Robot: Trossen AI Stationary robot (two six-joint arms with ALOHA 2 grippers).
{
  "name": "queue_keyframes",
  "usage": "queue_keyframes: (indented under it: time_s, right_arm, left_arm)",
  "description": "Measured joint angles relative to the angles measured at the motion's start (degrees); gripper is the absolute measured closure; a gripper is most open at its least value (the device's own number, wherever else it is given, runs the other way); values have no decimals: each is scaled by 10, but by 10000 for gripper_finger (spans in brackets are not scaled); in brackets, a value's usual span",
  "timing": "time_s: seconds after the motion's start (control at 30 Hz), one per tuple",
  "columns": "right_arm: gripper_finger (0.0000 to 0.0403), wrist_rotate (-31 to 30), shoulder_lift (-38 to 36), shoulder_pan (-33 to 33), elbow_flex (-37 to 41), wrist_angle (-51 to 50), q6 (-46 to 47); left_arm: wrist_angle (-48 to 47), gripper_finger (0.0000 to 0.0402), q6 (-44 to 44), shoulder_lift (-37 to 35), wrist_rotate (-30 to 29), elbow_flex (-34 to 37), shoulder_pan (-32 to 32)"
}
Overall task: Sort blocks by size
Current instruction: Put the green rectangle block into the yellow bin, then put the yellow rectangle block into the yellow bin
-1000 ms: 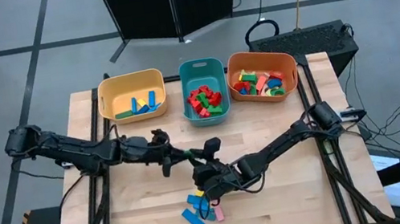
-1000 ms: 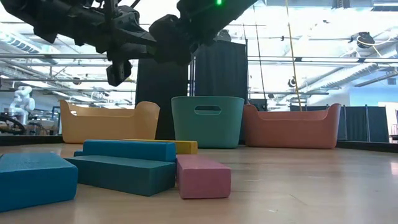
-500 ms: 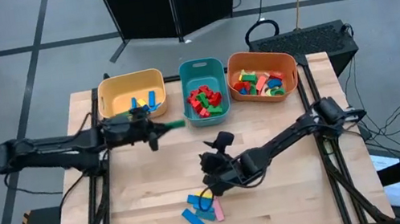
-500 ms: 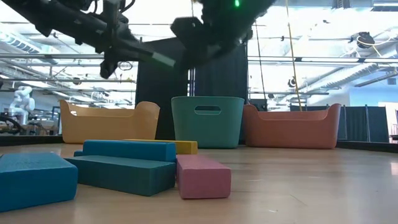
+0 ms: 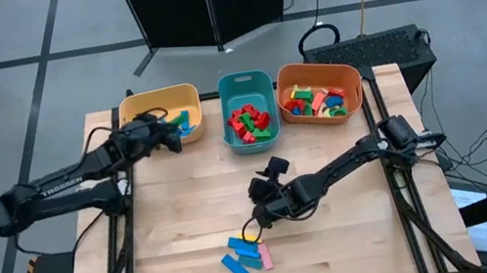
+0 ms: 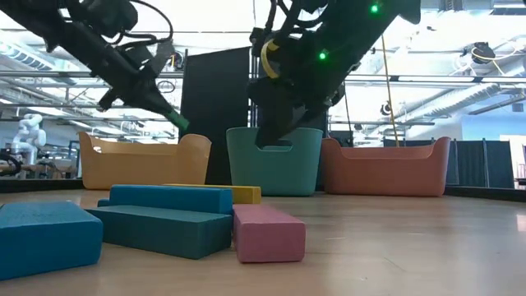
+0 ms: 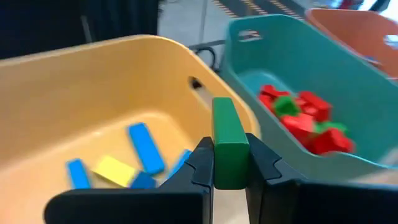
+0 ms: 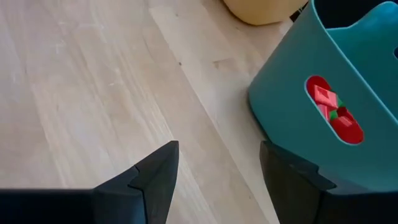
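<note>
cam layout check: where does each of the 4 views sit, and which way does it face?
High: overhead, straight down; both arms, table, three bins.
Low: table height, across the loose blocks toward the bins; arms overhead.
Left wrist: left hand gripping the green block over the yellow bin.
Right wrist: open right hand above bare wood.
Shared: teal bin in all.

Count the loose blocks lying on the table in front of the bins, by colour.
blue blocks: 3
pink block: 1
yellow block: 1
teal block: 1
Total: 6
</note>
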State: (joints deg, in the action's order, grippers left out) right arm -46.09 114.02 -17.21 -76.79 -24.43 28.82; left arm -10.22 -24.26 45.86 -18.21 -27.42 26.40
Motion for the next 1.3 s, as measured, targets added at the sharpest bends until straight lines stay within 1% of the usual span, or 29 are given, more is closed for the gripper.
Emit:
queue_keyframes:
  time_s: [0.1,0.13,0.27,0.33,0.5,0.67,0.77,0.97,1.07,1.13,1.23,1.3]
  right_arm:
    - [192,3,0,-1,0,5,-10]
    - [193,14,0,-1,0,6,-16]
    - [193,113,0,0,0,21,-46]
    - [193,146,0,1,0,38,-58]
    - [193,189,0,0,0,73,-76]
    - [193,236,0,-5,0,83,-76]
    - [193,240,0,-9,0,92,-67]
    - [193,240,0,-23,0,99,-53]
    - [193,240,0,-28,0,98,-38]
    - [193,240,0,-32,0,98,-26]
    - [193,240,0,-41,0,98,-11]
    - [193,240,0,-49,0,99,-9]
  left_arm:
    - [0,376,21,6,-1,0,34]
    - [1,376,24,10,-1,0,43]
    - [1,368,28,31,0,0,73]
    - [2,359,30,44,4,0,83]
    - [2,350,37,78,7,0,98]
    - [7,346,56,96,8,0,103]
    - [19,325,68,97,8,0,102]
    - [22,238,72,96,8,0,102]
    - [24,206,76,96,19,0,102]
    - [30,197,78,96,46,0,98]
    - [58,195,82,96,111,0,79]
    - [75,195,82,93,142,0,60]
